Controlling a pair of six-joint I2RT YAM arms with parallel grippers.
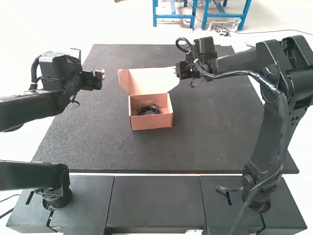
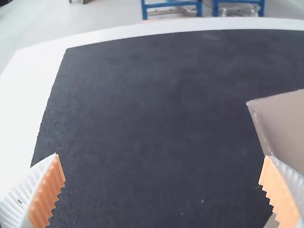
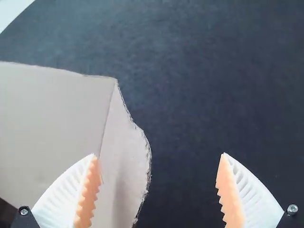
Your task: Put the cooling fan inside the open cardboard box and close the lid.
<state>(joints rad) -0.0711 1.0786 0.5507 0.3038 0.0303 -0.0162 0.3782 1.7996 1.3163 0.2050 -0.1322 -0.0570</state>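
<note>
From high behind, we look down over the mat (image 1: 205, 137). Both wrist cameras face it closely, sharing the box lid (image 1: 146, 81).

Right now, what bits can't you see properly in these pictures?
- Cooling fan: high view, a small dark shape down in the cardboard box; its walls and shadow hide its details.
- Lid: left wrist view, cut off by the picture's edge.
- Right gripper: right wrist view, the lid's side flap lies between its open fingers; touching or not, I cannot tell.
</note>
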